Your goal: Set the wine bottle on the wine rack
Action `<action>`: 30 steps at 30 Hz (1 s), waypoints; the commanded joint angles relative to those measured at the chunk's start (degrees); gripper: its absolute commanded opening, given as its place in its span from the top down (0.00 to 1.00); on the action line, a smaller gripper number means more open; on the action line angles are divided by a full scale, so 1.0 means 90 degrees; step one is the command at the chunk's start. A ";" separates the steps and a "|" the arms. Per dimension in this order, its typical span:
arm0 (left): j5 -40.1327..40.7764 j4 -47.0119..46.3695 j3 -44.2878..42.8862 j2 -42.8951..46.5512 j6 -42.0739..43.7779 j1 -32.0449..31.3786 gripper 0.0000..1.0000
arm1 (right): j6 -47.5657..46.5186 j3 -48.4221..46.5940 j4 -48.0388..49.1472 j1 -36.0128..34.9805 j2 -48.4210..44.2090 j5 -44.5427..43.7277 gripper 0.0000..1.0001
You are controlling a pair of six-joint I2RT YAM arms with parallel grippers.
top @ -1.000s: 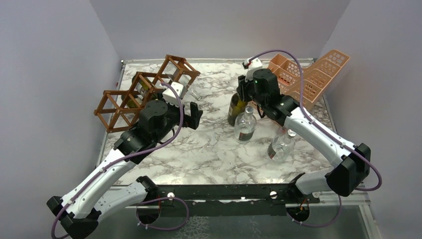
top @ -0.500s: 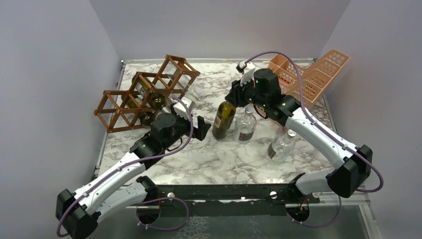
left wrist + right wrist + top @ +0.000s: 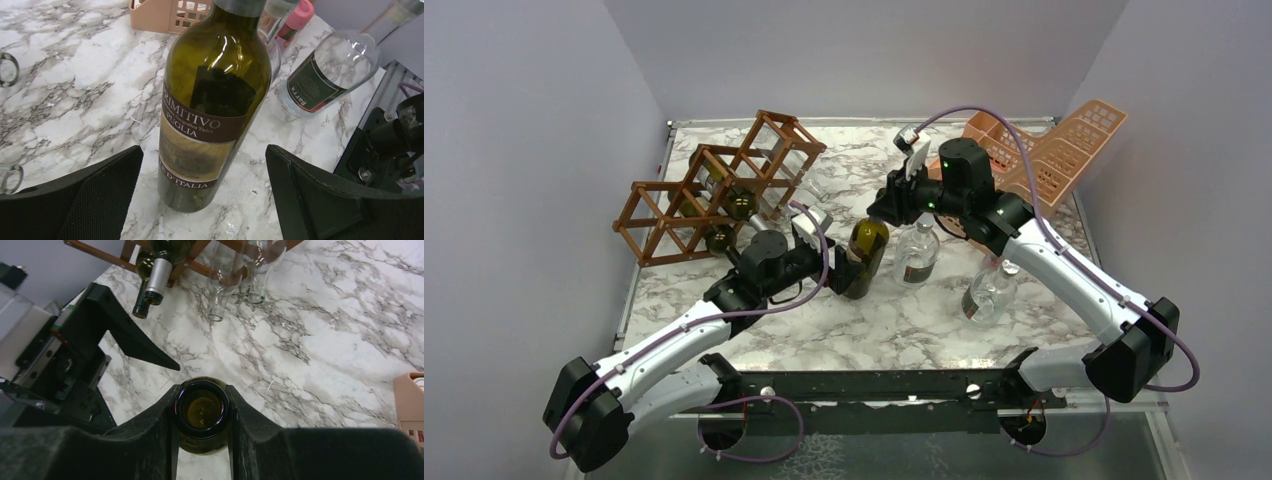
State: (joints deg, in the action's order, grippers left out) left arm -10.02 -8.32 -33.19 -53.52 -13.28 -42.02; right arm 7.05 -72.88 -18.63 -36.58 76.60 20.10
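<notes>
Wine bottle (image 3: 862, 260) and wine rack (image 3: 714, 190) share a marble worktop (image 3: 874, 320). The brown lattice rack lies well apart from both end effectors, beyond the left end effector (image 3: 838, 272) and to its left, with two dark bottles (image 3: 742, 205) already lying in its cells. A peach perforated basket (image 3: 1044, 150) sits behind the right end effector (image 3: 884, 210), at the far right corner.

The green-glass wine bottle leans, with its neck up at the right end effector and its base down at the worktop. The right end effector is pinching the neck just under the open mouth, one finger (image 3: 162, 415) on each side. The left end effector is spread wide, its black fingers (image 3: 100, 190) flanking the lower body of the wine bottle with a gap on both sides, touching nothing.

Two clear bottles (image 3: 917, 250) stand just beside the held bottle, below the right end effector. One has a dark label (image 3: 312, 82). Clear glass bottles lie in the rack.
</notes>
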 commanded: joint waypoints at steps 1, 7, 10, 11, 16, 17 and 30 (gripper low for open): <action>-0.0443 -0.0828 0.0228 -0.0047 -0.0184 -0.0011 0.01 | -0.0069 -0.0304 0.0320 -0.0007 -0.0326 0.0809 0.99; -0.0531 -0.0922 0.0296 -0.0220 -0.0110 -0.0017 0.01 | -0.0085 -0.0371 0.0295 -0.0008 -0.0436 0.1235 0.99; -0.0615 -0.0906 0.0333 -0.0311 -0.0099 -0.0018 0.01 | -0.0047 -0.0387 0.0366 -0.0008 -0.0529 0.1472 0.99; -0.0653 -0.0908 0.0354 -0.0311 -0.0069 -0.0018 0.01 | -0.0042 -0.0391 0.0400 -0.0008 -0.0580 0.1556 0.99; -0.1277 -0.1183 0.0491 -0.0171 0.0066 -0.0018 0.02 | 0.0018 -0.0360 0.0568 -0.0006 -0.0765 0.1989 0.99; -0.1372 -0.1246 0.0510 -0.0149 0.0102 -0.0015 0.03 | 0.0037 -0.0351 0.0609 -0.0008 -0.0803 0.2069 0.99; -0.2224 -0.1802 0.0491 0.0054 0.0658 -0.0017 0.26 | 0.0215 -0.0209 0.1097 -0.0008 -0.1169 0.3067 0.99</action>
State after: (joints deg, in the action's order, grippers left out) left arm -26.92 -20.91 -28.77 -53.78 -9.67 -42.13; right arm 6.15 -72.90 -15.86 -36.56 69.19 40.01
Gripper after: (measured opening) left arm 0.809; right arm 0.360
